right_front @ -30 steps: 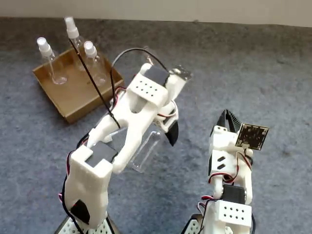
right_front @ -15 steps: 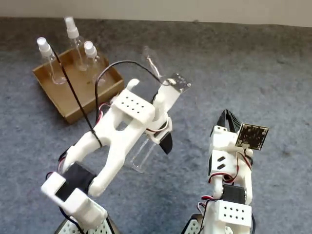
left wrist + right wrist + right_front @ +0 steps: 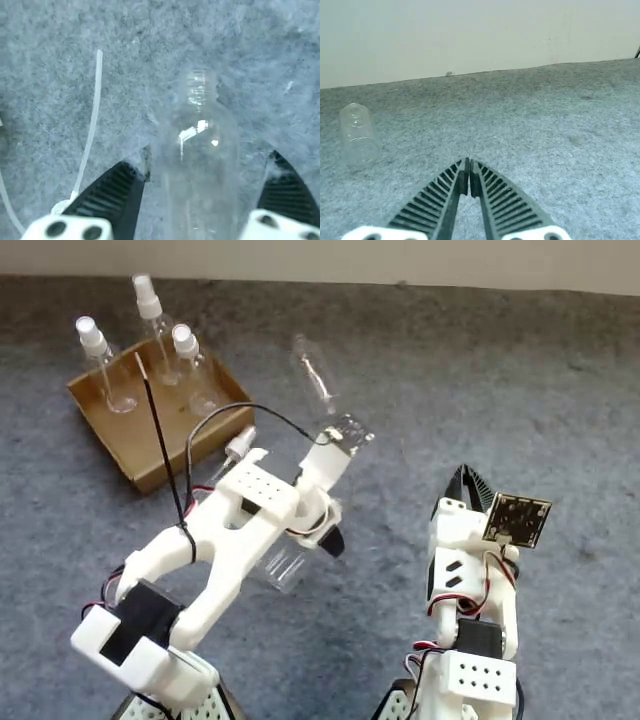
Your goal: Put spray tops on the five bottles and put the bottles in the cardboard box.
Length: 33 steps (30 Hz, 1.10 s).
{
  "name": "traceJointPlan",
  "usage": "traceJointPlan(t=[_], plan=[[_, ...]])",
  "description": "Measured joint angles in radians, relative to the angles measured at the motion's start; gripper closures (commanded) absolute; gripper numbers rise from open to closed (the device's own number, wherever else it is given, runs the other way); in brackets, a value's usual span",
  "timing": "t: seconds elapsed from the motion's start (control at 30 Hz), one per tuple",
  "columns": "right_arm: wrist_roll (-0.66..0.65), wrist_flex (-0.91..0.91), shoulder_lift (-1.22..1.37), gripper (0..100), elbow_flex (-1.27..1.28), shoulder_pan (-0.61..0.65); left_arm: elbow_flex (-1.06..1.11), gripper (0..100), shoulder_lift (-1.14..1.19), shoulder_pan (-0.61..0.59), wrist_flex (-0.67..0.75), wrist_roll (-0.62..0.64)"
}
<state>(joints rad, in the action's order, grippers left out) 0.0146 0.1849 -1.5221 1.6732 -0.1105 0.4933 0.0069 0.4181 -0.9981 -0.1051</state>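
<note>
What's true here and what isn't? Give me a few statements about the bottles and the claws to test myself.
Three bottles with spray tops stand in the cardboard box. True.
The left gripper is shut on a spray top. False: it is open, a topless bottle between its jaws.
The right gripper is shut and empty. True.
All five bottles are in the box. False: two bottles lie outside it.
</note>
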Motion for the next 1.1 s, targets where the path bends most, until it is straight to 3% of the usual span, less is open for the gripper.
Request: traceJointPlan(t=[0.23, 0.93, 1.1], plan=[[0.000, 0.000, 0.000, 99.4, 0.000, 0.000, 0.071, 71, 0.000, -0.038, 0.071, -0.097], [0.000, 0.000, 0.000, 99.4, 0.000, 0.000, 0.068, 71, 0.002, -0.014, 0.071, -0.141], [0.000, 0.000, 0.000, 99.4, 0.000, 0.000, 0.020, 72, 0.106, -0.009, 0.072, -0.140]])
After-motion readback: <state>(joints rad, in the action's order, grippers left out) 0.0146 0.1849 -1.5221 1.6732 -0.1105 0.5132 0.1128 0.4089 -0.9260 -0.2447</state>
